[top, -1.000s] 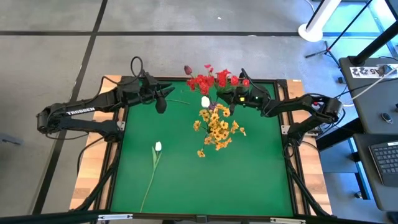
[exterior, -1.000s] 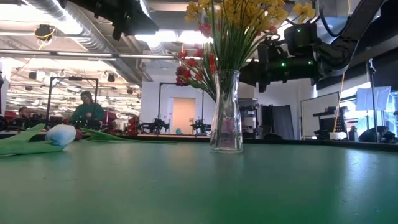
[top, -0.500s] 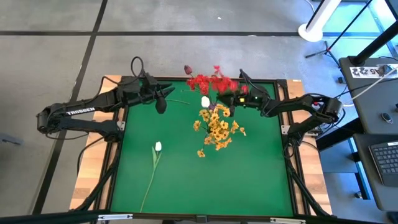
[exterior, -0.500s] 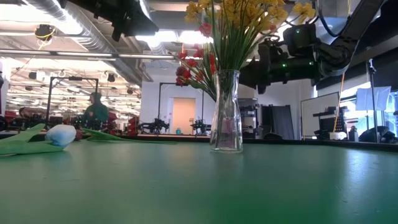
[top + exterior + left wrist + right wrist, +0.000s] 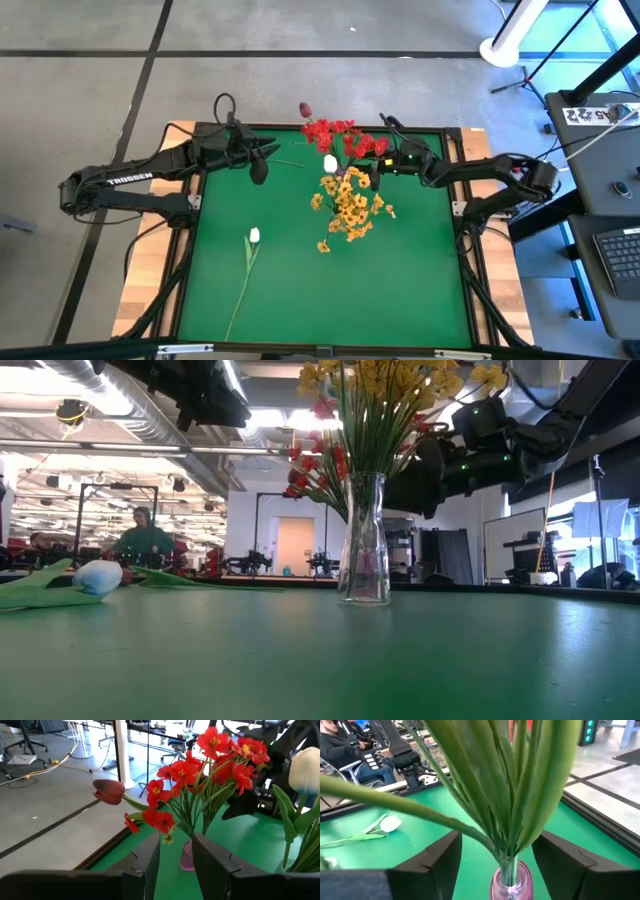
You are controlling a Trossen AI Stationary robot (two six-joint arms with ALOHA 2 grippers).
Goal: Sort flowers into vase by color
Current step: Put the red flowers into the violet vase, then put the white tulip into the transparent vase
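Red flowers (image 5: 342, 135) stand with their green stems (image 5: 505, 795) in a small pink vase (image 5: 512, 882) near the table's far edge; a dark maroon bud (image 5: 107, 791) sticks out of the same bunch. Yellow flowers (image 5: 348, 205) fill a clear vase (image 5: 364, 540) at mid-table. An upright white tulip (image 5: 330, 163) shows between the two bunches; I cannot tell which vase holds it. Another white tulip (image 5: 254, 236) lies flat on the green mat. My right gripper (image 5: 497, 840) is open, one finger on each side of the red flowers' stems, apart from them. My left gripper (image 5: 176, 842) hovers open, left of the pink vase.
The green mat (image 5: 400, 290) lies bare on the near right. The lying tulip's stem (image 5: 238, 300) runs toward the near left corner. The table's raised dark rim (image 5: 440, 128) passes close behind the pink vase. A person (image 5: 140, 538) sits in the room beyond.
My right gripper has opened and let go of the red flowers' stems. It has stayed in place beside the pink vase and tipped a little. The red blossoms have swayed and drawn closer together over the vase. The left arm has kept still.
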